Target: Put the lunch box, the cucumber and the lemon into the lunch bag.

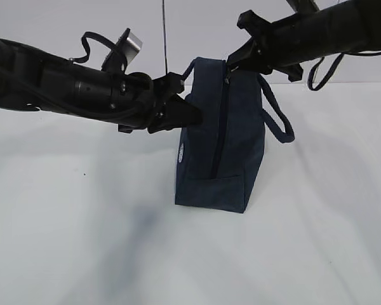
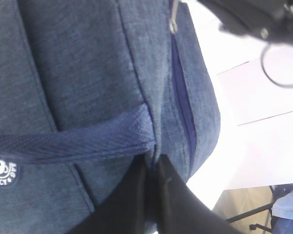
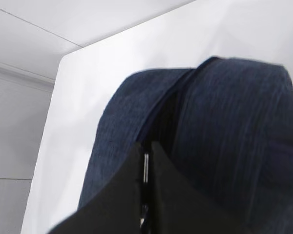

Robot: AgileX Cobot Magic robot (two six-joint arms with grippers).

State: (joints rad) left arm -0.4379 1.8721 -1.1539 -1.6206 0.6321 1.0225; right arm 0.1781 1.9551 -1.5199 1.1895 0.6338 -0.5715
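Bag [image 1: 221,146] pinched by left gripper [image 1: 192,114]; zipper pull [image 3: 145,170] pinched by right gripper [image 3: 145,161]. Risk: bag toppled if zipper jams.

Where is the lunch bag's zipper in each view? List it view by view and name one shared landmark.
Exterior view: zipper runs down the middle of the lunch bag, centre frame.
Left wrist view: upper right, a dark line beside the handle strap.
Right wrist view: centre, above the right gripper.
Shared landmark: the bag's navy fabric.
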